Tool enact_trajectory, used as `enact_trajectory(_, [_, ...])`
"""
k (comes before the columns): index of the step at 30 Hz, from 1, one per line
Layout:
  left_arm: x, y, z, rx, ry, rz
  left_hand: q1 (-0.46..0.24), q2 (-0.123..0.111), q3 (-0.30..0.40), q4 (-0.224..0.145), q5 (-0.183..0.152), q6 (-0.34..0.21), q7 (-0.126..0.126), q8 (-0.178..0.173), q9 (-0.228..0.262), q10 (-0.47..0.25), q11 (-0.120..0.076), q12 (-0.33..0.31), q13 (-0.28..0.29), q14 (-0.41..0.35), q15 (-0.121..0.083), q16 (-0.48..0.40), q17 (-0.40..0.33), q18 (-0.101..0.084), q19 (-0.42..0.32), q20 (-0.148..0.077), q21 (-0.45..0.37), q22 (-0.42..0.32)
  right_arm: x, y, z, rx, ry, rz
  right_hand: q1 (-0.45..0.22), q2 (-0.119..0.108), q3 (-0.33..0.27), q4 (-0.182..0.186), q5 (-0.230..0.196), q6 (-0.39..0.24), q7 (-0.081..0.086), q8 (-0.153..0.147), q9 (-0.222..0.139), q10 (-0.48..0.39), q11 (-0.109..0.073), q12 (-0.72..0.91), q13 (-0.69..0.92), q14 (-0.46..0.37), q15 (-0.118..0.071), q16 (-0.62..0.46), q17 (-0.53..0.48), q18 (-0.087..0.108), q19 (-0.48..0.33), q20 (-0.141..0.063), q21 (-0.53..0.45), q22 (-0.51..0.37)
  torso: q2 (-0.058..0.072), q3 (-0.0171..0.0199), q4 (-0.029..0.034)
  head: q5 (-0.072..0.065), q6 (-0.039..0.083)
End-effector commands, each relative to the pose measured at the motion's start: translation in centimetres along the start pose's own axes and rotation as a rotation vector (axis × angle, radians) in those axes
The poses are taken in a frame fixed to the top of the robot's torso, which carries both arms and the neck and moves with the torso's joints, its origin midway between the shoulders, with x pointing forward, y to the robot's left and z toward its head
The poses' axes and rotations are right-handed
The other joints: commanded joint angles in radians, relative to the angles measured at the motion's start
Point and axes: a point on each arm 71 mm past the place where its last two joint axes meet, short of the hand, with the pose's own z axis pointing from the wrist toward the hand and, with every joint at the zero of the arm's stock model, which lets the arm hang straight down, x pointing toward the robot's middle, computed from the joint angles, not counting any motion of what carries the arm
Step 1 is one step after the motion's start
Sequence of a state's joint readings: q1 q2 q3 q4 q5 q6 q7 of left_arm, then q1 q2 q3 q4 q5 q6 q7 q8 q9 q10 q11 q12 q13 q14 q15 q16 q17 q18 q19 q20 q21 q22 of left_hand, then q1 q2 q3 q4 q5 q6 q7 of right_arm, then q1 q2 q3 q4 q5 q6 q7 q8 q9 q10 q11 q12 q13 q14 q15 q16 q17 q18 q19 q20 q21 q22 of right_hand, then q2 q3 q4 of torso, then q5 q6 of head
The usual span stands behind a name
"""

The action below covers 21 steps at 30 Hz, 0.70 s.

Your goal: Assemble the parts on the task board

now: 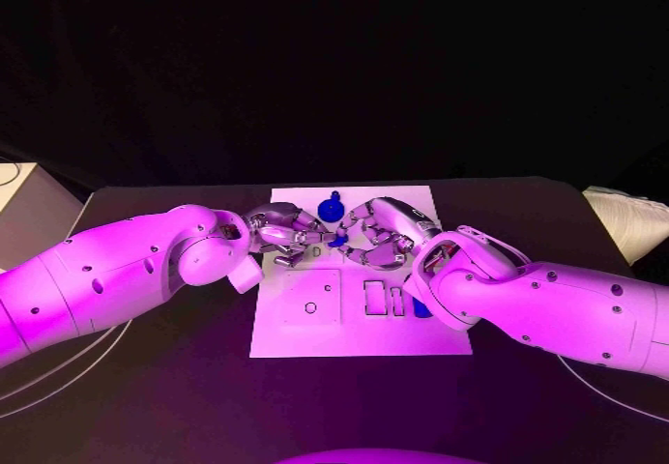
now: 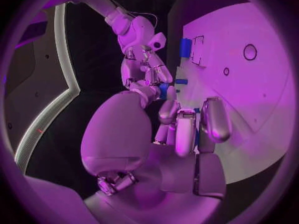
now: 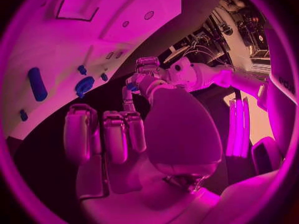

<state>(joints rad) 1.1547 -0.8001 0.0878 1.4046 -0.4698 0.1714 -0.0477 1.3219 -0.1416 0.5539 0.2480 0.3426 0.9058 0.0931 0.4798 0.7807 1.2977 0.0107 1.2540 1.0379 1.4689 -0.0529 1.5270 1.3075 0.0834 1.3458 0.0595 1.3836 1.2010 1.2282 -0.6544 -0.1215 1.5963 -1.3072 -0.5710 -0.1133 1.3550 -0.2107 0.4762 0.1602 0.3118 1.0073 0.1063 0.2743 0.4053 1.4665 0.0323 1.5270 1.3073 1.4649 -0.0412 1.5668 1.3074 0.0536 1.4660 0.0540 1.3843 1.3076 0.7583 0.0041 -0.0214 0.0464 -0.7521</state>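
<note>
Both hands meet over the far half of the task board point(image 1: 356, 343). The left hand point(image 1: 286, 232) and right hand point(image 1: 379, 232) have fingers curled in, tips nearly touching, and a small blue part point(image 1: 337, 240) sits right between them. Can't tell which hand actually pinches it. Another blue part point(image 1: 331, 207) lies just past the fingertips.

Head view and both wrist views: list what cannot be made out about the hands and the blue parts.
- Head view: the left hand and right hand meet over the board; their fingers hide most of the small part between them, so its shape and which hand holds it are unclear.
- Head view: the right arm covers most of a blue part at the board's edge.
- Right wrist view: the distant left hand's grip is too small to tell.
</note>
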Motion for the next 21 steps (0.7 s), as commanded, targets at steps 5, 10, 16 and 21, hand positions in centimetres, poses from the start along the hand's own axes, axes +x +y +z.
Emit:
enact_trajectory(5, [-0.1,-0.3,0.1,0.019,-0.021,-0.035,-0.018,-0.020,0.180,-0.149,0.015,0.021,-0.010,0.013,-0.004,0.019,-0.005,0.013,0.015,0.083,0.000,0.010,0.210,-0.004,0.014,-0.003,0.010,0.013,0.4,0.4,0.0,-0.020,0.004,-0.010,-0.009,-0.002,-0.001,-0.001,0.006,0.003,0.002,0.004,0.001,0.064,-0.005,0.001,0.223,0.106,-0.007,0.004,0.263,-0.007,0.051,-0.003,-0.002,0.091,0.000,0.0000,-0.0004,0.002,-0.001])
enact_trajectory(10, [-0.1,-0.2,0.1,0.006,-0.027,-0.030,-0.037,-0.031,0.207,-0.167,0.026,0.029,-0.013,0.020,-0.005,0.027,-0.008,0.018,0.022,0.084,-0.002,0.012,0.212,-0.005,0.017,-0.004,0.014,0.019,0.3,0.3,0.0,-0.019,-0.015,-0.010,-0.016,-0.005,-0.002,0.000,0.007,-0.008,0.006,0.002,0.000,0.059,-0.002,-0.004,0.218,0.106,-0.005,0.004,0.263,-0.007,0.051,-0.002,-0.004,0.090,0.000,0.0002,-0.0007,0.003,-0.001])
enact_trajectory(16, [-0.3,0.0,0.1,-0.014,-0.040,-0.017,-0.046,-0.037,0.220,-0.180,0.035,0.035,-0.015,0.023,-0.007,0.032,-0.011,0.020,0.024,0.086,-0.004,0.014,0.216,-0.006,0.021,-0.006,0.017,0.025,-0.1,0.0,-0.1,-0.011,-0.049,-0.009,-0.035,-0.026,-0.005,0.002,0.008,-0.062,0.027,-0.021,-0.011,0.022,0.016,-0.042,0.185,0.106,0.011,0.004,0.263,-0.005,0.047,0.009,-0.016,0.081,0.000,0.0008,-0.0014,0.005,0.001])
enact_trajectory(21, [-0.5,0.1,0.1,-0.034,-0.061,-0.006,-0.055,-0.042,0.231,-0.190,0.045,0.040,-0.017,0.025,-0.008,0.034,-0.012,0.020,0.025,0.086,-0.006,0.014,0.215,-0.006,0.021,-0.007,0.018,0.025,-0.5,-0.7,-0.4,0.008,-0.064,-0.016,-0.044,-0.050,-0.017,0.006,0.001,-0.137,0.054,-0.066,-0.031,-0.061,0.040,-0.128,0.109,0.097,0.032,-0.016,0.231,0.008,0.028,0.029,-0.074,0.033,-0.001,0.0010,-0.0016,0.006,0.001])
